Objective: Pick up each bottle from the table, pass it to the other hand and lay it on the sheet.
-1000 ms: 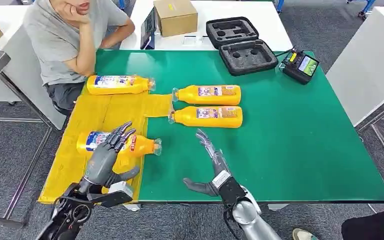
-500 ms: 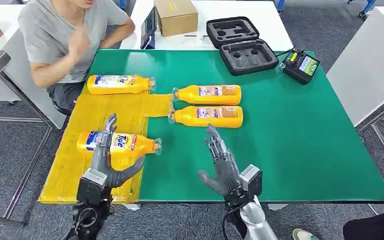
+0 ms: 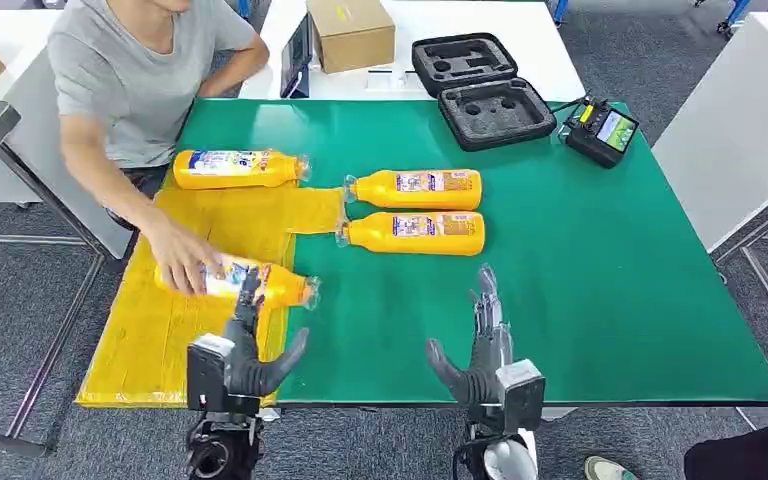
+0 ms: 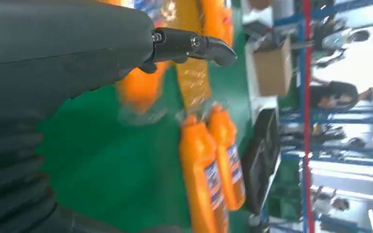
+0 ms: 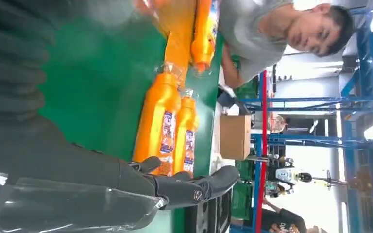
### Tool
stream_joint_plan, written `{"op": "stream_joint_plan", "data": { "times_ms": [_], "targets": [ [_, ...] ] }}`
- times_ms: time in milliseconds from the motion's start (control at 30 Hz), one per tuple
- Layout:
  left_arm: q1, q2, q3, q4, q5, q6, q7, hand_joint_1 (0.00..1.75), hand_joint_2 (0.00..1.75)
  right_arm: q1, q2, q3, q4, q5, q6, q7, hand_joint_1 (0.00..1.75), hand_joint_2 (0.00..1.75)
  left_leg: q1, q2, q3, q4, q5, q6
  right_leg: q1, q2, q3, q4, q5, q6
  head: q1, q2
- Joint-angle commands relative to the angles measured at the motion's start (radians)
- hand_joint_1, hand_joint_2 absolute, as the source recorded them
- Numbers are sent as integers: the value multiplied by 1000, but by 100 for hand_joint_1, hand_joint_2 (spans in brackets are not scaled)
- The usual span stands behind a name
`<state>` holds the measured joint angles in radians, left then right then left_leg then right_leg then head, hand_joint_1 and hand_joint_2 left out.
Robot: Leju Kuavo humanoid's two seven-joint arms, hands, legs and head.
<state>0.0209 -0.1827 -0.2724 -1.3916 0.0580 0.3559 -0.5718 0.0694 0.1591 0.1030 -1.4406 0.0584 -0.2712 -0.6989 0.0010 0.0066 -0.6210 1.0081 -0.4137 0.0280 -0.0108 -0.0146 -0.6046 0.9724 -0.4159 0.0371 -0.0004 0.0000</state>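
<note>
From above, the person's hand (image 3: 182, 262) lies on the near bottle (image 3: 260, 284) on the yellow sheet (image 3: 175, 310); a second bottle (image 3: 235, 169) lies at the sheet's far end. The left wrist view catches what the overhead one hides, a dark fingertip (image 4: 209, 46) reaching out over the orange blur of that near bottle. The left hand (image 3: 245, 350) stands upright at the table's near edge, fingers spread, holding nothing. A second ago it lay over this bottle; the person's hand has since come down onto it. In the middle, two more bottles (image 3: 415, 188) (image 3: 412, 232) lie side by side on the green table (image 3: 600, 270). The right hand (image 3: 480, 345) is also upright and spread, empty, and has drawn back from its reach. The right wrist view shows the person leaning in behind the bottles
</note>
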Motion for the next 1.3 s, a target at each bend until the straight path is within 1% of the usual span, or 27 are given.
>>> {"op": "stream_joint_plan", "data": {
  "times_ms": [33, 100, 133, 200, 233, 267, 300, 333, 367, 400, 433, 600, 667, 700, 767, 800, 833, 867, 900, 933, 967, 1000, 1067, 1133, 1200, 1233, 1300],
  "targets": [
    [-67, 1, -106, 125, -8, 63, 20, 0, 175, 55, -29, 26, -135, 15, -61, 1, 0, 175, 1, -3, 6, 0, -3, -2, 0, -1, 7, 0, -3, -2, 0, 0],
    [-72, 2, -118, 135, -37, 98, 14, 0, 175, 56, -29, 15, -134, -2, -35, 1, 0, 175, 1, -1, 9, 0, -4, -2, 1, 1, 9, 0, -4, -2, 0, 0],
    [-82, 2, -126, 148, -52, 114, 0, 0, 175, 57, -29, 16, -139, 13, -41, 1, 0, 175, 0, -3, 4, -1, -1, -1, 0, -1, 5, -1, -2, -1, 0, 0],
    [-84, 3, -128, 151, -56, 117, -8, 0, 175, 57, -30, 19, -141, 16, -41, 1, 0, 175, 0, -3, 6, -1, -2, -2, 0, -1, 7, -1, -3, -1, 0, 0],
    [-84, 3, -128, 151, -56, 117, -8, 0, 175, 57, -30, 19, -141, 16, -41, 1, 0, 175, 0, -1, 3, -1, -1, -1, 0, 1, 3, -1, -1, -1, 0, 0],
    [-84, 3, -128, 151, -56, 117, -8, 0, 175, 57, -30, 19, -141, 16, -41, 1, 0, 175, 0, -1, 5, -1, -2, -2, 0, 1, 5, -1, -2, -1, 0, 0],
    [-84, 3, -128, 151, -56, 117, -8, 0, 175, 57, -30, 19, -141, 16, -41, 1, 0, 175, 0, -1, 3, -1, -1, -1, 0, 0, 3, -1, -1, -1, 0, 0],
    [-90, 3, -126, 154, -53, 118, -39, 0, 175, 53, -29, 23, -138, 14, -35, 1, 0, 175, 0, -1, 5, -1, -2, -1, 0, 1, 5, -1, -2, -1, 0, 0],
    [-92, 1, -122, 158, -21, 93, -44, 0, 175, 52, -28, 21, -137, 14, -33, 1, 0, 175, 0, -1, 7, -1, -2, -2, 0, 1, 7, -1, -2, -2, 0, 0],
    [-91, -2, -113, 154, 67, 18, -70, 0, 175, 48, -29, 21, -138, 19, -32, 1, 0, 175, 0, 0, 3, -1, -1, -1, 0, 1, 3, -1, -1, -1, 0, 0],
    [-90, -3, -113, 152, 85, 5, -103, 0, 175, 44, -29, 19, -134, 10, -19, 1, 0, 175, 1, 0, 5, -1, -1, -1, 0, 1, 5, -1, -1, -1, 0, 0],
    [-85, -8, -105, 173, 132, -3, -94, 0, 175, 39, -23, 3, -124, -1, -9, 1, 0, 175, 1, 0, 6, -1, -2, -1, 1, 2, 6, -1, -2, -1, 0, 0],
    [-62, -21, -106, 191, 231, -7, -37, 0, 175, 45, -21, -11, -113, -2, -9, 1, 0, 175, 0, 0, 6, -1, -2, -1, 0, 2, 6, -1, -2, -1, 0, 0],
    [-56, -19, -130, 194, 226, 14, -51, 0, 0, 52, -20, -13, -118, -2, -7, 1, 0, 175, 0, 0, 4, -1, -1, -1, 0, 2, 5, -1, -1, -1, 0, 0],
    [-47, -22, -168, 199, 226, 21, -69, 0, 0, 56, -19, -11, -114, -6, -1, 1, 0, 175, 0, 0, 8, -2, -3, -2, 0, 2, 8, -2, -3, -1, 0, 0],
    [-42, -27, -175, 201, 230, 17, -65, 0, 0, 57, -19, -11, -114, -6, -2, 1, 0, 175, 0, 0, 5, -1, -2, -1, 0, 2, 6, -2, -2, -1, 0, 0],
    [-41, -23, -197, 204, 233, 16, -63, 0, 0, 55, -18, -8, -113, -3, -5, 1, 0, 175, 0, 0, 8, -1, -3, -1, 0, 2, 8, -1, -3, -1, 0, 0],
    [-41, -11, -235, 205, 235, 19, -59, 0, 0, 55, -18, -6, -116, -5, -5, 1, 0, 175, 0, -1, 4, -1, -1, -1, 0, 1, 5, -1, -2, -1, 0, 0],
    [-34, -6, -256, 202, 249, 5, -61, 0, 0, 54, -18, -4, -118, -4, -1, 1, 0, 175, 0, -1, 6, -1, -2, -1, 0, 1, 6, -1, -2, -1, 0, 0],
    [-25, 1, -285, 200, 260, -8, -75, 0, 175, 54, -18, -1, -120, -2, 3, 1, 0, 175, 0, -1, 4, -1, -1, -1, 0, 0, 4, -1, -1, -1, 0, 0],
    [-21, 7, -299, 200, 264, -15, -77, 0, 175, 53, -19, 1, -120, -1, 7, 1, 0, 175, 0, 0, 6, -1, -2, -1, 0, 2, 6, -1, -2, -1, 0, 0],
    [-3, 0, -295, 191, 278, 0, -102, 0, 175, 54, -19, 5, -122, 3, 5, 1, 0, 175, 0, 0, 4, -1, -1, -1, -1, 2, 4, -1, -1, -1, 0, 0],
    [5, -3, -299, 186, 291, 17, -106, 0, 175, 55, -19, 8, -124, 3, 6, 1, 0, 175, 0, 1, 8, -2, -3, -2, 0, 3, 8, -1, -3, -2, 0, 0],
    [5, -3, -299, 186, 291, 17, -106, 0, 175, 55, -19, 8, -124, 3, 6, 1, 0, 175, 0, 1, 3, -1, -2, -1, 0, 2, 3, -1, -1, -1, 0, 0],
    [-3, -1, -295, 188, 345, 27, -70, 0, 175, 47, -22, 11, -125, 0, 0, 1, 0, 175, 1, 1, 7, -2, -3, -1, 0, 3, 7, -1, -2, -2, 0, 0],
    [-9, -1, -295, 195, 359, 29, -59, 0, 175, 44, -23, 12, -126, 1, -1, 1, 0, 175, 1, 1, 4, -1, -2, -1, 0, 3, 4, -1, -1, -1, 0, 0],
    [-21, 1, -301, 212, 380, 26, -56, 0, 175, 37, -24, 18, -128, 1, -5, 1, 0, 175, 0, 1, 4, -1, -2, -1, 0, 3, 4, -1, -1, -1, 0, 0]
  ]
}}
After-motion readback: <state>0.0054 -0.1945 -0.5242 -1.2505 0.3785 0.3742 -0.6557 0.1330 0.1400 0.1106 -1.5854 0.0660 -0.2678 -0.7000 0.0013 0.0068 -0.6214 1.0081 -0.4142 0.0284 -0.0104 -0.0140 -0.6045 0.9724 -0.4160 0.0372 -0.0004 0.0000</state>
